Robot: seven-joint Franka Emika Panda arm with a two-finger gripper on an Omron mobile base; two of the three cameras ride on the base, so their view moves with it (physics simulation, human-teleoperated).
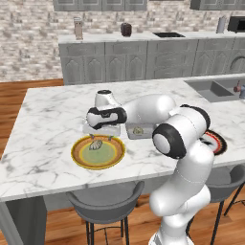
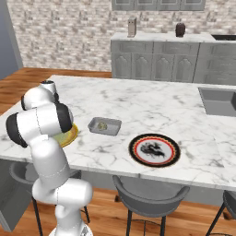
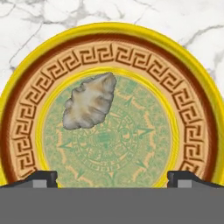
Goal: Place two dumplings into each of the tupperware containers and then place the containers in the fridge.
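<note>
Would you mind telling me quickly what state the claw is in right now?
Claw: open and empty, poised above the dumpling on the yellow plate.

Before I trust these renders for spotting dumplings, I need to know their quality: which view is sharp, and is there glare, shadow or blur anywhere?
Hand view: sharp, evenly lit, no glare; the pale crimped dumpling stands clear on the round yellow-rimmed patterned plate. Left base view: softer, the dumpling small beneath the open pincer. Right base view: the grey translucent rectangular container holds a blurry pale lump, faint shadow beside.
</note>
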